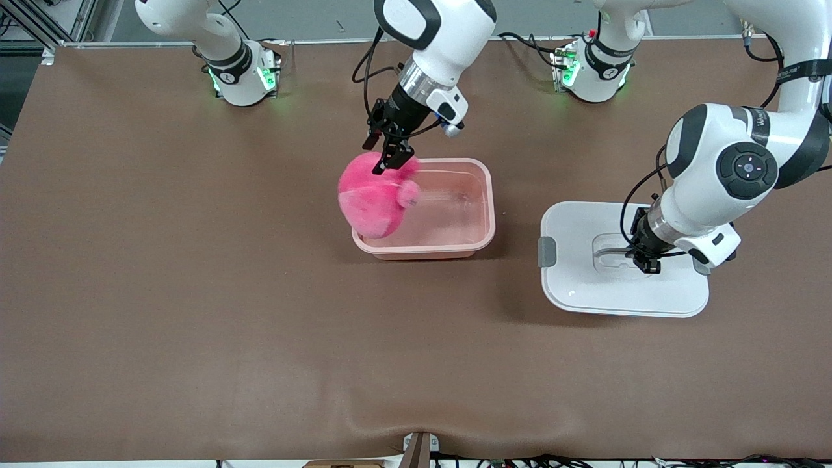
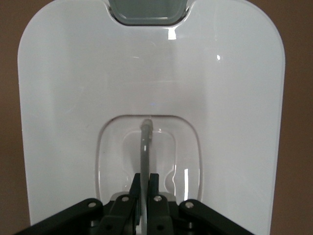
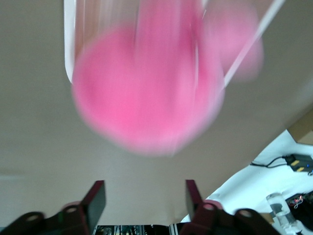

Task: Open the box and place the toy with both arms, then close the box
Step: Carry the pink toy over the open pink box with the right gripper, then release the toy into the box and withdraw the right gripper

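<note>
Right gripper (image 1: 390, 154) spread above fuzzy toy (image 1: 375, 198) falling toward glossy box (image 1: 455, 242); left gripper (image 1: 640, 260) pinches lid's (image 1: 585, 286) handle (image 2: 145, 147).

High front camera facing both arms; wrist cameras close over lid (image 2: 151, 73) and toy (image 3: 146, 93), both in front view.

My desk (image 1: 195, 292) is covered edge to edge in a matte brown mat, evenly lit, smooth up to its near edge. Cables (image 1: 552, 460) trail along that near edge, and a metal frame (image 1: 39, 19) stands past the far corner.
</note>
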